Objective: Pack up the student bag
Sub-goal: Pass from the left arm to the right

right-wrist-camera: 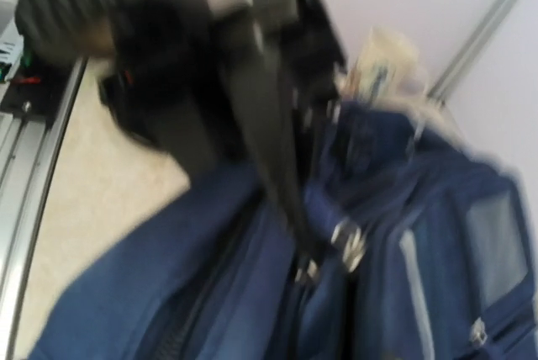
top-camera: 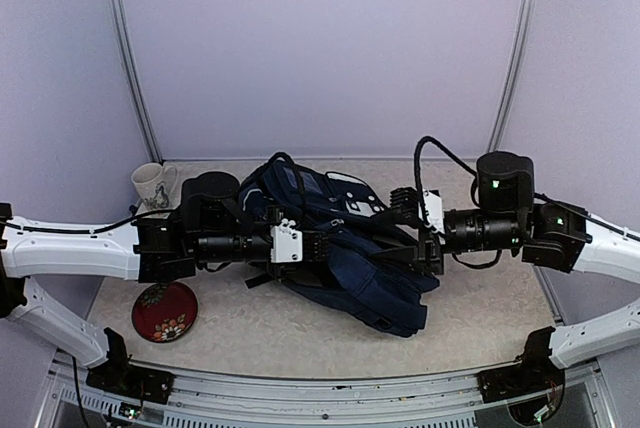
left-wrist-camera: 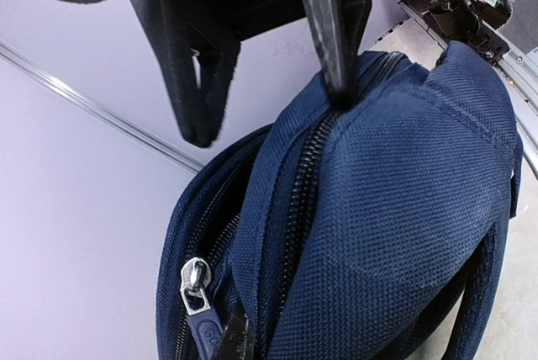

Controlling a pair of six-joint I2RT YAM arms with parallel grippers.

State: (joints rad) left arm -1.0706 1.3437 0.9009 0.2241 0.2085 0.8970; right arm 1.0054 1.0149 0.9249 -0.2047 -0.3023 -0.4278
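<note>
Top external, beige tabletop (top-camera: 480, 320), lilac walls (top-camera: 320, 48), student bag (top-camera: 380, 293)

The middle of the table (top-camera: 300, 333) was taken up by the navy backpack (top-camera: 370, 283). It was flanked by the left arm (top-camera: 70, 248) and the right arm (top-camera: 600, 253), so passage from either side was barred at that depth. The far left corner was blocked by a mug (top-camera: 152, 186), the near left by a red dish (top-camera: 165, 311). Open room was to be found along the near edge, rightwards from the dish, and in a narrow strip behind the backpack.
</note>
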